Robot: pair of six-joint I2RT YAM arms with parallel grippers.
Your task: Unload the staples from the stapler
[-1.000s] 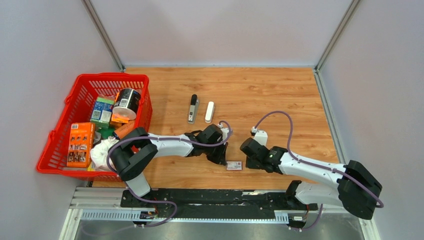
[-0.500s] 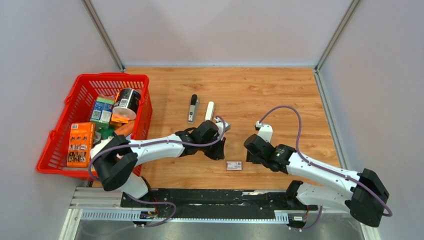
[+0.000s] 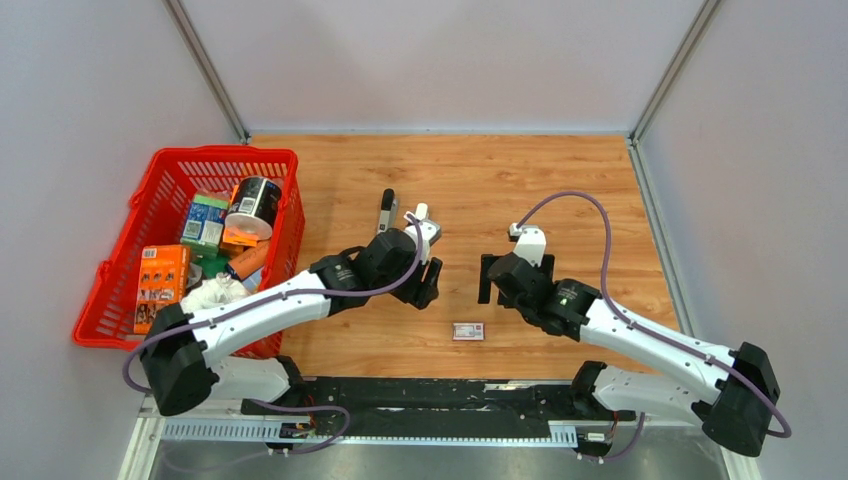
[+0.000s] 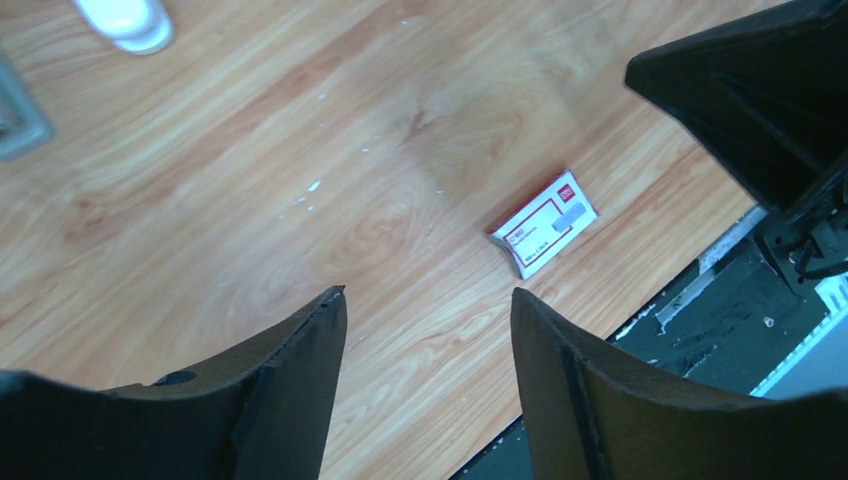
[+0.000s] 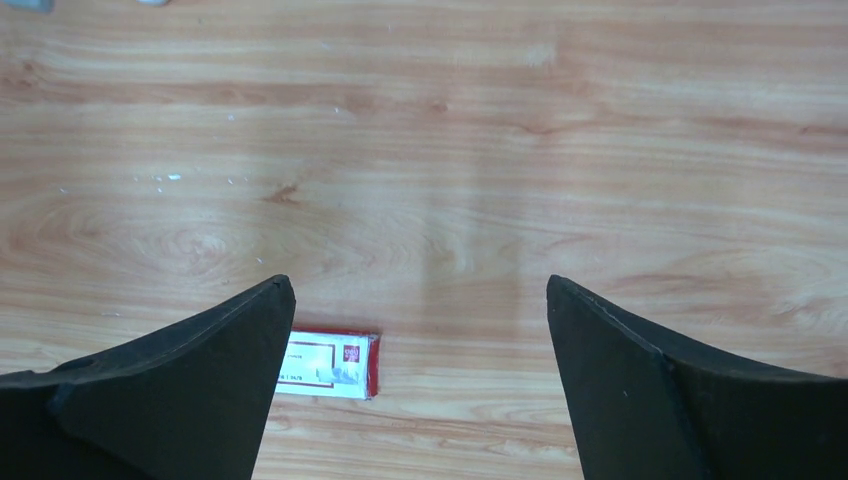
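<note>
Lying on desk [image 3: 560, 180], middle toward far edge: stapler [image 3: 421, 211], grey w/ black top, white bar [image 3: 386, 206] just beside, apart, both partly under left arm [image 3: 290, 298]. Prob. light, stiff, slick plastic; best pinched across its narrow sides, mid-length. Left pincer [image 4: 428, 295] spread, empty. Right pincer [image 5: 420, 285] spread wide, empty. Count: 1 stapler, 1 bar, 1 box [image 3: 467, 331] by near edge, 1 basket [image 3: 220, 152], 2 pincers.
</note>
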